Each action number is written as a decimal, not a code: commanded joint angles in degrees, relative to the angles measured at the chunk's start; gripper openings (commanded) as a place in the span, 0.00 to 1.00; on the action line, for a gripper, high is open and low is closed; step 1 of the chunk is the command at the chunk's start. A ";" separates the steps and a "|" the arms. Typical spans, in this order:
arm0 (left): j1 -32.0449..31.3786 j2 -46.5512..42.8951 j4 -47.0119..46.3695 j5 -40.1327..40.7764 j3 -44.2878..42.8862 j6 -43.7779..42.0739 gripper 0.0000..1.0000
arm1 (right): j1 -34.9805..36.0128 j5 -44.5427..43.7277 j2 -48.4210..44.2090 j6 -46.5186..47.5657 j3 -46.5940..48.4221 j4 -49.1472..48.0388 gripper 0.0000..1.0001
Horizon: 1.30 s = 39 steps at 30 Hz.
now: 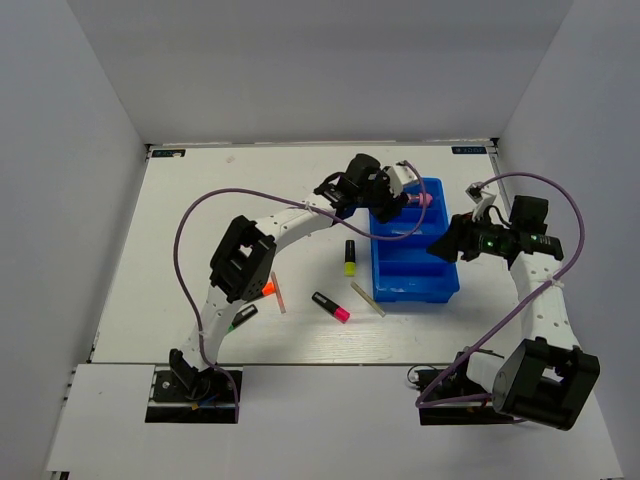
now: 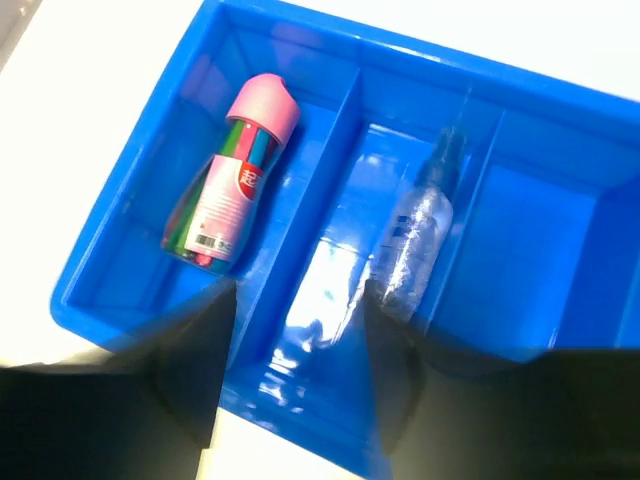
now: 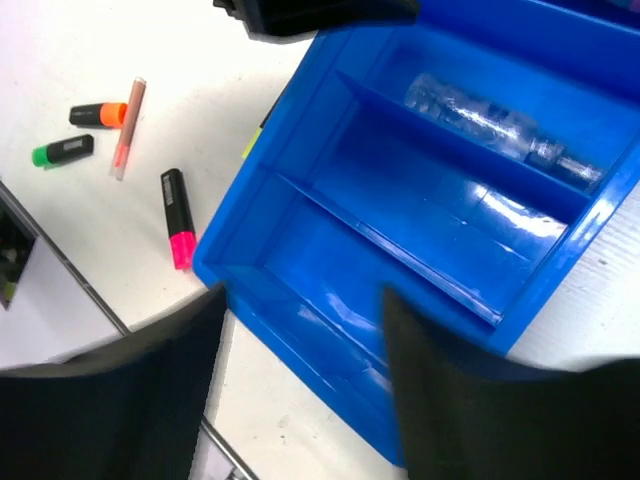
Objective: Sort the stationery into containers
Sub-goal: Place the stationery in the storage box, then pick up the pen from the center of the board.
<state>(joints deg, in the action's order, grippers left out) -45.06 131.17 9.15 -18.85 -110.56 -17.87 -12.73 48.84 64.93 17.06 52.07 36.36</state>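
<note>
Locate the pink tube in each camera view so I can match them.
Top external: pink tube in the blue tray's far end compartment.
Left wrist: upper left, lying in the tray's leftmost compartment.
Right wrist: not in it.
Shared landmark: the blue tray, in all three.

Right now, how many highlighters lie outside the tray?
4: yellow highlighter beside the tray, pink highlighter near its corner, orange highlighter, green highlighter by the left arm, maybe hiding others.
</note>
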 commanded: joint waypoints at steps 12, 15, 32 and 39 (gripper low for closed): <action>0.67 -41.77 21.73 28.24 32.46 36.09 0.37 | 9.90 14.83 7.22 49.30 5.40 27.46 0.44; 1.38 -51.97 32.54 38.17 43.61 42.54 0.55 | 21.76 2.80 9.51 41.96 4.62 19.30 0.46; 6.39 -87.13 53.87 51.90 67.75 71.13 0.91 | 55.45 -62.69 44.73 -24.12 42.72 7.75 0.69; 6.47 -94.96 52.90 52.42 71.45 68.93 0.89 | 56.06 -66.59 51.26 -33.14 48.39 13.39 0.56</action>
<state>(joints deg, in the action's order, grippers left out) -38.83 38.35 61.67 31.48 -39.66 50.46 42.81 -11.94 116.64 -7.55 98.72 46.15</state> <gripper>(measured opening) 0.890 0.561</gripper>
